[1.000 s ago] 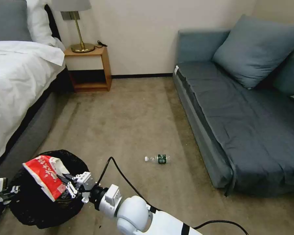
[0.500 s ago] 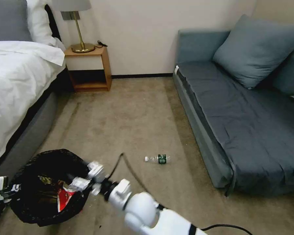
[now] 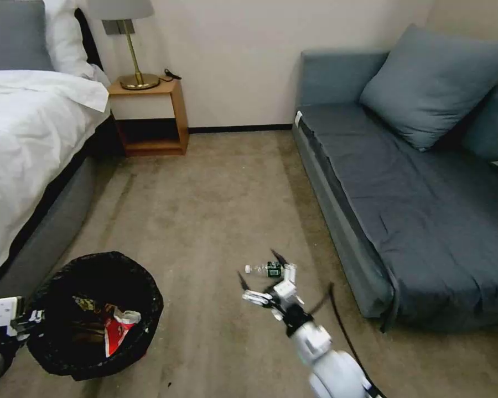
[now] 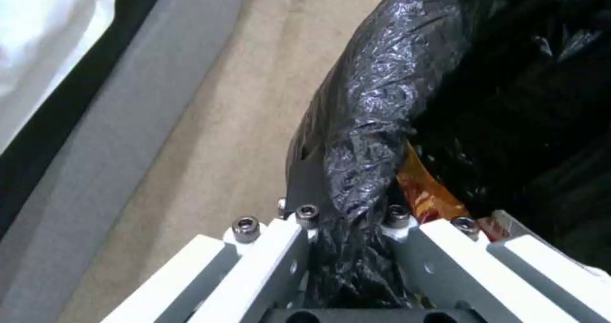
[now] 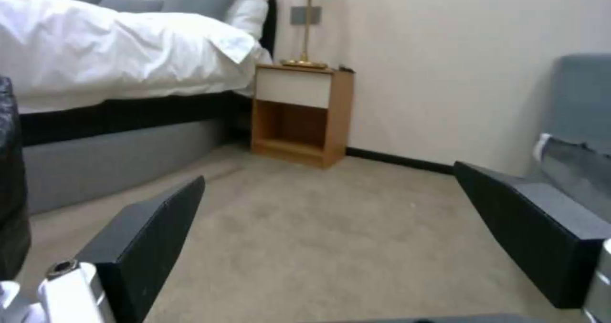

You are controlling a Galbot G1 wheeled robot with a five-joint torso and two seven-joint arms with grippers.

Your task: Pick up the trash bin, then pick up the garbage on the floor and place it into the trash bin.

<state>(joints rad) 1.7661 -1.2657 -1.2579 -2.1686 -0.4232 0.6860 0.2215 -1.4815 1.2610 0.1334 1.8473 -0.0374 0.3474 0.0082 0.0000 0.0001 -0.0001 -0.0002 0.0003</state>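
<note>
Black-lined trash bin hangs pinched at its rim in your left gripper, red packet inside. Your right gripper, fingers spread and empty, hovers beside the bottle on the carpet: next, close on it.

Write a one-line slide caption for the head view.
Open right gripper near small clear plastic bottle; left gripper holds round black-lined trash bin.
</note>
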